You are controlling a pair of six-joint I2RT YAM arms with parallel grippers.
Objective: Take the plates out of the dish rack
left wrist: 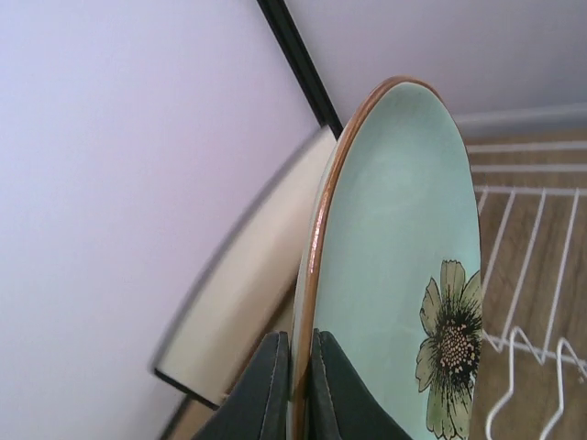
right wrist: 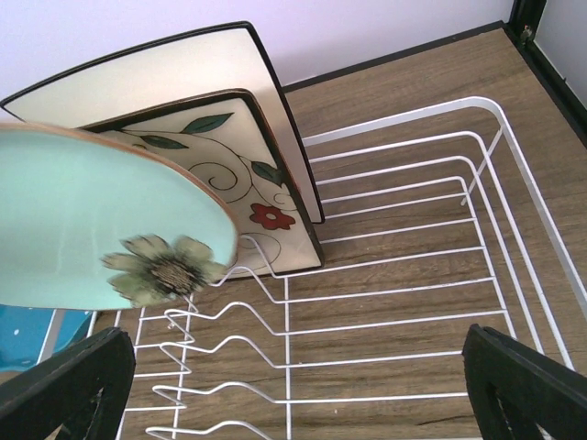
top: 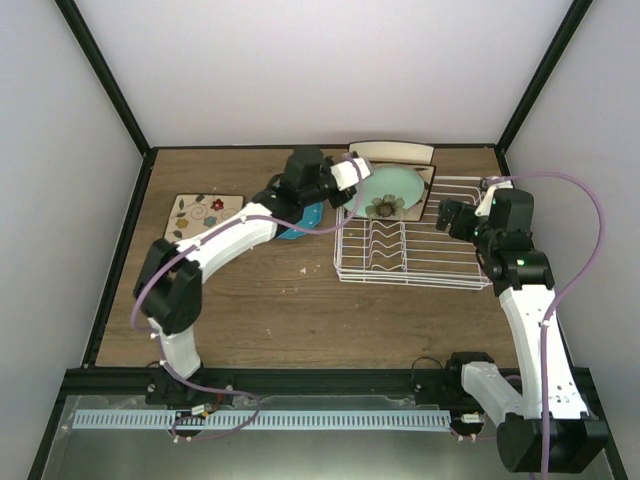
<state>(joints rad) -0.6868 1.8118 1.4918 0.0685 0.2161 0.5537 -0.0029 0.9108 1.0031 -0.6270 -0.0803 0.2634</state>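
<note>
Top external view shows the left gripper (top: pixel 352 183) at the back left corner of the dish rack (top: pixel 410 282), where it holds the green plate (top: pixel 390 190). On the left wrist view its two fingers (left wrist: pixel 266 385) are almost closed, one on each side of the brown rim of this plate, which stands on its edge. I cannot tell if the lower edge of the plate touches the wires. Just behind it, two square plates stand in the rack: one with flowers (right wrist: pixel 229 174) and, behind that, one showing a plain cream side (right wrist: pixel 156 73). The right gripper (right wrist: pixel 293 403) hangs over the right part of the rack, wide open and holding nothing. On the table left of the rack lie a blue plate (top: pixel 300 225) and another square flower plate (top: pixel 205 217)
</note>
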